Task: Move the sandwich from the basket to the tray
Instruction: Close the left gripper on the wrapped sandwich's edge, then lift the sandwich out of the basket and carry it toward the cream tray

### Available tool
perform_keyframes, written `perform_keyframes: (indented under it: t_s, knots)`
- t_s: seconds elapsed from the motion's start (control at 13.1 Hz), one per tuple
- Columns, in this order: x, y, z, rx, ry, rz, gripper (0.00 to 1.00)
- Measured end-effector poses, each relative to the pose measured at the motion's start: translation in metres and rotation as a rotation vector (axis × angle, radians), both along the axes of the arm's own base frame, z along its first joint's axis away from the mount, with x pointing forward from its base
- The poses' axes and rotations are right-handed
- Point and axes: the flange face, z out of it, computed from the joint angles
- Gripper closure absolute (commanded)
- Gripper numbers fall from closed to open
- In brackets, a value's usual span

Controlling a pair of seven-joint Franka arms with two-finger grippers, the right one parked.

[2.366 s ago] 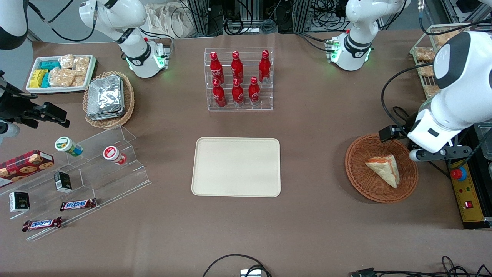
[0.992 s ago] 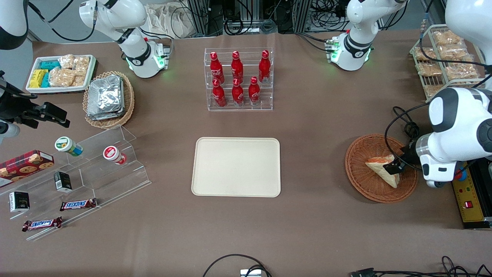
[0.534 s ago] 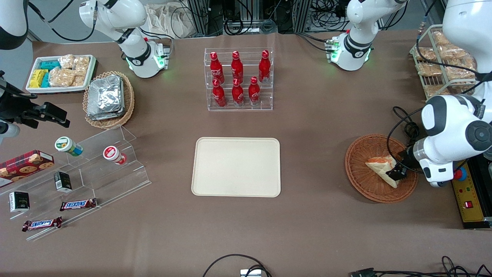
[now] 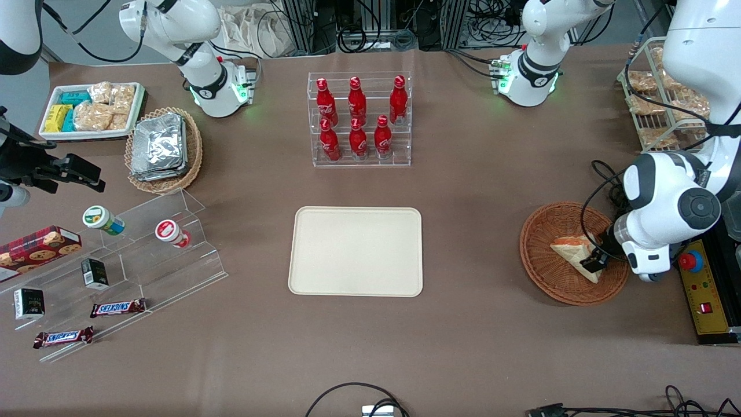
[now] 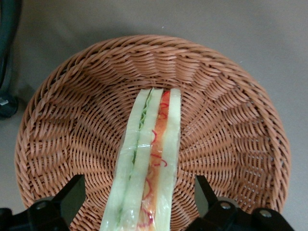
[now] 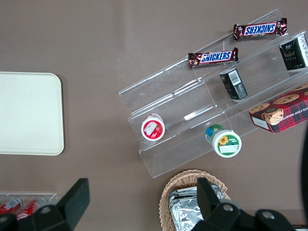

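Observation:
The sandwich (image 4: 570,253), a pale bread wedge with orange-red and green filling, lies in the reddish-brown wicker basket (image 4: 535,234) toward the working arm's end of the table. My gripper (image 4: 594,259) is still above the basket, over the sandwich's wide end. In the left wrist view the sandwich (image 5: 149,159) stands on edge between my gripper's (image 5: 138,192) two black fingers (image 5: 72,195), which are open with bare wicker (image 5: 231,96) showing on each side of the bread. The cream tray (image 4: 356,252) lies flat mid-table with nothing on it, and its corner (image 6: 26,113) shows in the right wrist view.
A clear rack of red bottles (image 4: 359,119) stands farther from the front camera than the tray. A wire rack of bagged snacks (image 4: 654,110) and a yellow control box (image 4: 697,289) flank the basket. An acrylic step shelf (image 4: 145,249), a foil-pack basket (image 4: 165,147) and a white snack tray (image 4: 92,110) sit toward the parked arm's end.
The working arm swung down from above the basket. Its gripper came down to above the sandwich's wide end and shifted slightly in the last half second. The sandwich has stayed put.

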Motion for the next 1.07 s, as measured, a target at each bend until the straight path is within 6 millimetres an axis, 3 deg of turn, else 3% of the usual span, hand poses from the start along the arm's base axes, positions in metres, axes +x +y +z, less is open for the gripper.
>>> perform_keyframes:
  t_s: [0.31, 0.38, 0.46, 0.53, 0.61, 0.76, 1.07]
  knots:
    - [-0.003, -0.007, -0.012, -0.004, 0.022, 0.070, 0.01]
    - [-0.003, -0.009, -0.014, -0.006, 0.025, 0.075, 0.12]
    - [-0.003, -0.010, -0.016, -0.007, 0.027, 0.076, 0.30]
    - [-0.003, -0.010, -0.017, -0.008, 0.029, 0.078, 0.58]
    - [-0.003, -0.010, -0.017, -0.009, 0.030, 0.078, 0.75]
    - [-0.003, -0.013, -0.016, -0.010, 0.028, 0.073, 0.98]
    - [0.000, -0.029, 0.003, -0.003, 0.009, -0.004, 1.00]
